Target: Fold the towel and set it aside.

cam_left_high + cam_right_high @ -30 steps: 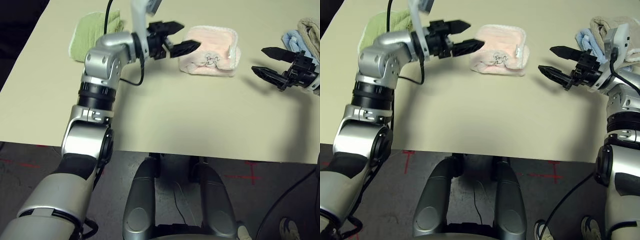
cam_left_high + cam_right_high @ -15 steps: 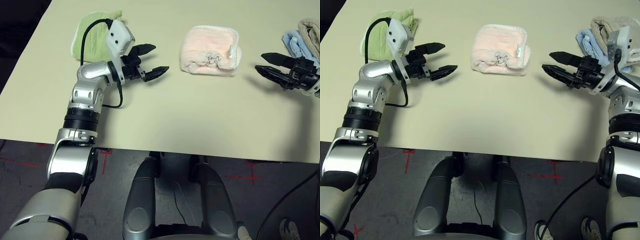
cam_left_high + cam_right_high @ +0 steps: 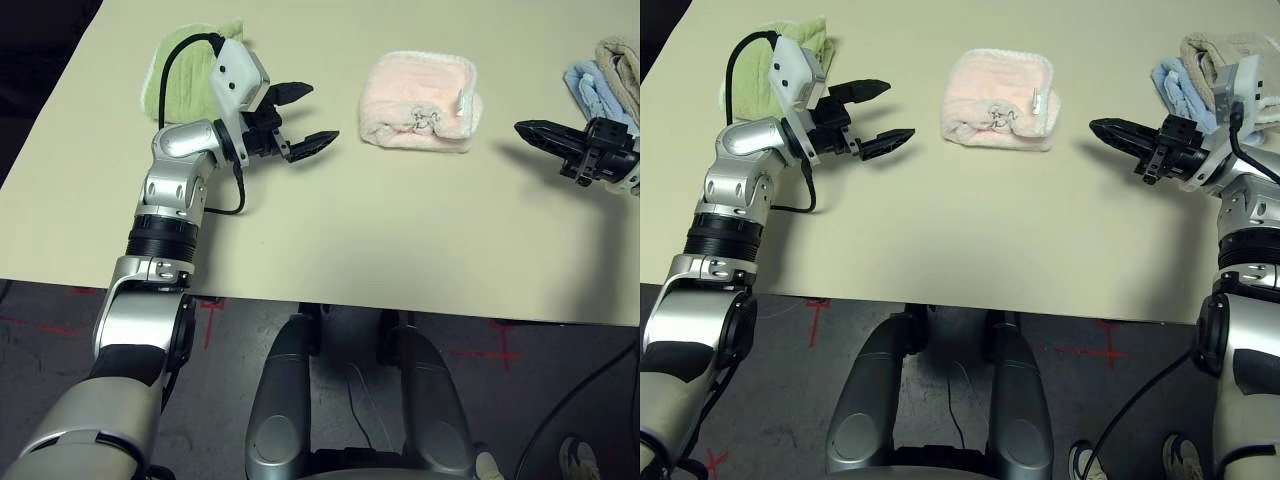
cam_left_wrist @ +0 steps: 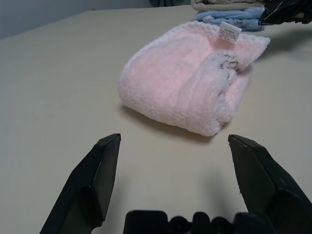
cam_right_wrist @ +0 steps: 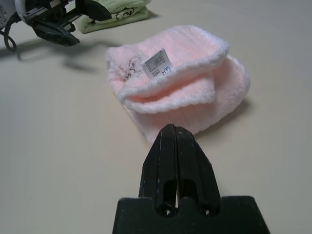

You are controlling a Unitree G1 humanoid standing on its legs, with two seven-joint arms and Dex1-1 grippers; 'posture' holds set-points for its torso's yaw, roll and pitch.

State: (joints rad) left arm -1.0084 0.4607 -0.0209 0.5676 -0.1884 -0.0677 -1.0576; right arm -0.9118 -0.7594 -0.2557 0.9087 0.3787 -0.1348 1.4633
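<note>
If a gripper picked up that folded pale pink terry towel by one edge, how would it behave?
The folded pale pink terry towel would probably go floppy: its layers lie loose and rounded, so lifting one edge likely undoes the fold. It looks light for its bulk, being fluffy cloth. Pushed, it would likely bunch or drag on the beige table rather than roll.

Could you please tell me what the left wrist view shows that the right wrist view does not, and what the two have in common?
Left wrist view alone: the stacked blue and beige folded towels behind the pink one, and the left gripper with its two black fingers spread wide. Right wrist view alone: the light green folded towel and the right gripper with its fingers pressed together on nothing. Both: the folded pale pink terry cloth towel with its white label, lying free on the beige table, touched by neither gripper.
</note>
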